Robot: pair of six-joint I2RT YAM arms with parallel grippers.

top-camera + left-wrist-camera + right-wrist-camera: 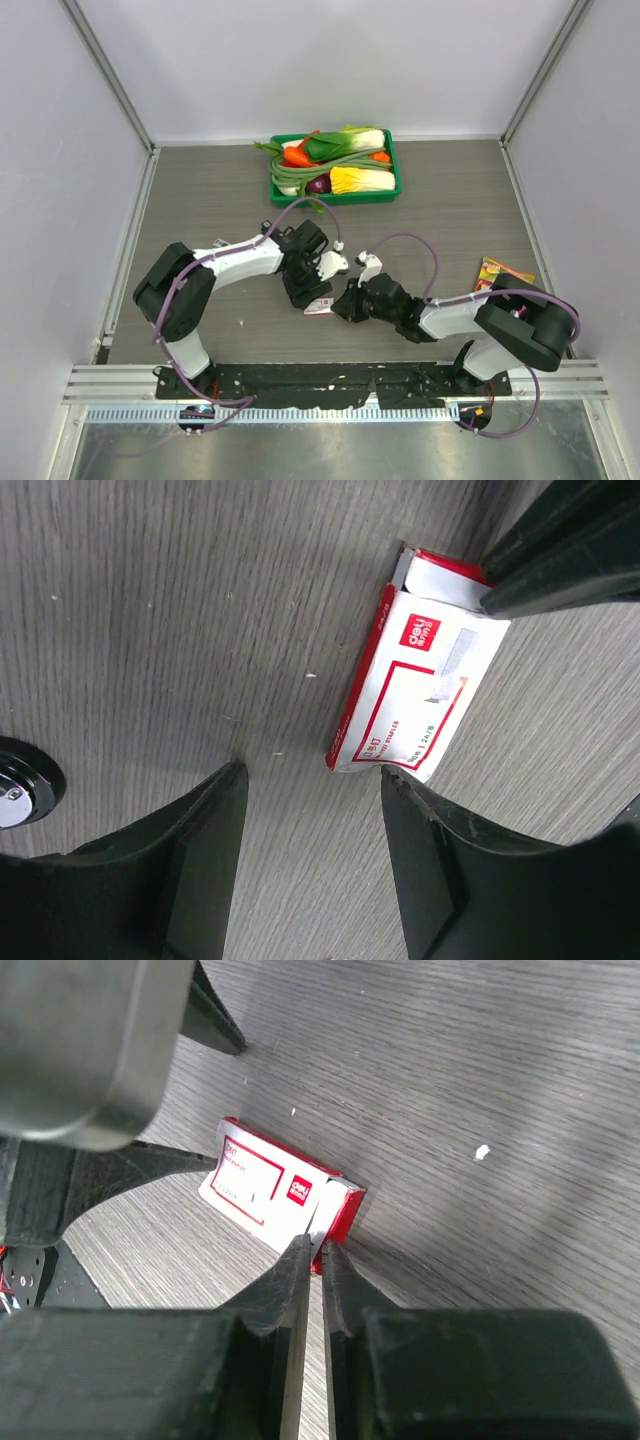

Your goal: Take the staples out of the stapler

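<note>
Right fingers (pixel 285 1295) almost pressed together with a thin slit left, tips at the open end of the red-and-white staple box (pixel 262 1182); can't tell if they pinch its flap. Left fingers (pixel 200 850) spread, the box's closed end just ahead of their gap. Box lies flat on the counter (pixel 150 630). Staples too small to make out. Green vegetable tray (pixel 335 198) at the far edge.

I see a grey wood-grain desk (pixel 200 190) closed in by plain white walls (pixel 320 60), aluminium posts (pixel 108 70) at the corners, a brushed metal sheet (pixel 320 455) along its near edge, evenly lit.
</note>
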